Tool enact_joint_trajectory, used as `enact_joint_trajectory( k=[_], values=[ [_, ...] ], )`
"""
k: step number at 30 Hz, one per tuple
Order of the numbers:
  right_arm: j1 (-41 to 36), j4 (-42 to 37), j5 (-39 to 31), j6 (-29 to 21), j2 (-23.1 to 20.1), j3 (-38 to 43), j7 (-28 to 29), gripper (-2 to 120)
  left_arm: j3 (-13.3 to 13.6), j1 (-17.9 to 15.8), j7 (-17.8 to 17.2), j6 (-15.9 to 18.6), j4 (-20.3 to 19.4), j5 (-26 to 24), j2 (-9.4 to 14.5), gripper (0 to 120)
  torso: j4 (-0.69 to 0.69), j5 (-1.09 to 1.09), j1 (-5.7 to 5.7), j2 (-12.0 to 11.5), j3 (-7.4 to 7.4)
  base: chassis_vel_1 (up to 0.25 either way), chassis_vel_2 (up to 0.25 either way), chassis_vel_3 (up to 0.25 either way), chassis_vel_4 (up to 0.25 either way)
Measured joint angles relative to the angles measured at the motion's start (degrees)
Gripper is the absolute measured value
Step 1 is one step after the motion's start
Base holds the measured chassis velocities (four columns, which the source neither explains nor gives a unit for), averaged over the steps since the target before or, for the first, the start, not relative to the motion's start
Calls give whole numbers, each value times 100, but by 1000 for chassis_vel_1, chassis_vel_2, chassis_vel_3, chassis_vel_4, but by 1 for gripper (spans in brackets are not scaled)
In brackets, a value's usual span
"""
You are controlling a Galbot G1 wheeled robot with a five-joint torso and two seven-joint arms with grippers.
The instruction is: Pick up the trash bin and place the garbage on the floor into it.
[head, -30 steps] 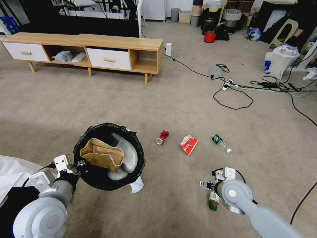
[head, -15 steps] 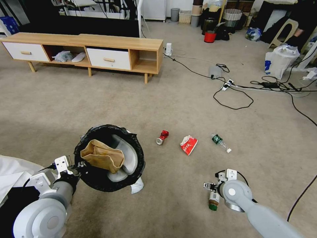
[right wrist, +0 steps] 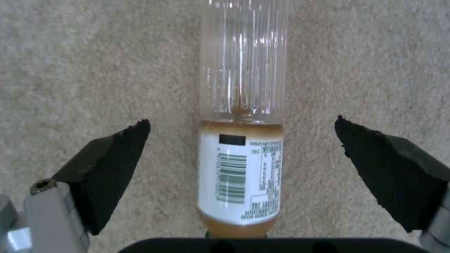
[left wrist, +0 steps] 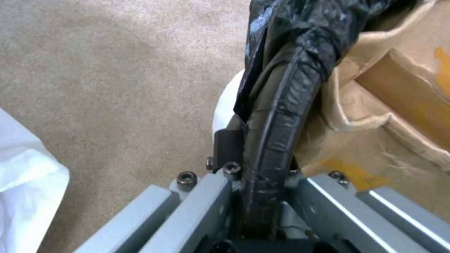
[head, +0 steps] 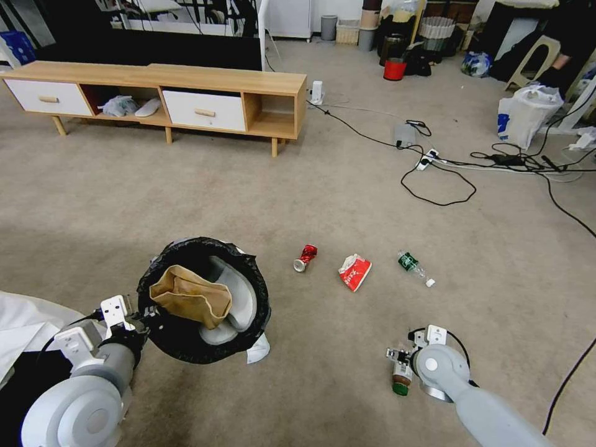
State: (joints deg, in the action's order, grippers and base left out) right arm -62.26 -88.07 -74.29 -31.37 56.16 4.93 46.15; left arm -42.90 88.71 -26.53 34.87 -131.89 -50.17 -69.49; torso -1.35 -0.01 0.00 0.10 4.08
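Note:
My left gripper (head: 146,315) is shut on the rim of the trash bin (head: 186,246), a white bin lined with a black bag, held above the carpet. The left wrist view shows the fingers (left wrist: 206,196) clamped on the black-wrapped rim (left wrist: 276,116). A crumpled brown paper bag (head: 189,297) lies inside. My right gripper (head: 399,362) is low and open over a small bottle (head: 401,379) holding brown liquid; in the right wrist view the bottle (right wrist: 241,168) lies between the spread fingertips (right wrist: 119,154). Other garbage lies farther out: a crushed red can (head: 305,257), a red-white wrapper (head: 355,272) and a green-labelled bottle (head: 413,266).
A white scrap (head: 256,349) lies on the carpet beside the bin. A wooden TV cabinet (head: 155,93) stands at the far left. Black cables (head: 434,180) and a large white shopping bag (head: 524,112) are at the far right, with a red bucket (head: 394,69) beyond.
My right gripper has sunk lower and drawn a little closer to me over the bottle. The held bin has barely shifted.

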Motion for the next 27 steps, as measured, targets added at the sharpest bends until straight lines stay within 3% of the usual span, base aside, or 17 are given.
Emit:
enact_joint_trajectory(
  k=[15,27],
  values=[
    [136,550,500,147,476,-20,-224,100,-91,64,38,-15,39,-11,12,0,0,1,0,0,0,0,0,0,0],
    [172,669,688,217,577,-60,-352,100,-142,78,58,-29,56,-18,16,0,0,0,-1,0,0,0,0,0,0]
  ],
)
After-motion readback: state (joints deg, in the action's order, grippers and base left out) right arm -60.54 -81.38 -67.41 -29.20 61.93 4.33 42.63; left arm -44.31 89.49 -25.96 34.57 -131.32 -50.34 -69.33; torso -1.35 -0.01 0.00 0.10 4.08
